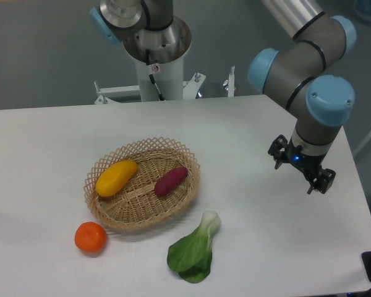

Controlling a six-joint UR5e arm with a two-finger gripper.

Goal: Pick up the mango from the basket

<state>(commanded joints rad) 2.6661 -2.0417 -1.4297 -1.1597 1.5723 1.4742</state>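
Observation:
The mango (116, 177) is a smooth yellow-orange oval lying in the left half of the basket (142, 216), a shallow tan wicker oval with a lattice rim. It lies at a slant, with its upper end toward the basket's middle. My gripper (295, 175) hangs over bare table far to the right of the basket, pointing down. Its two dark fingers stand apart, open, with nothing between them.
A purple-red sweet potato (170, 181) lies in the basket's right half. A round orange fruit (90, 237) sits on the table just off the basket's front left. A green leafy vegetable (195, 250) lies at the basket's front right. The table's right edge is close to the gripper.

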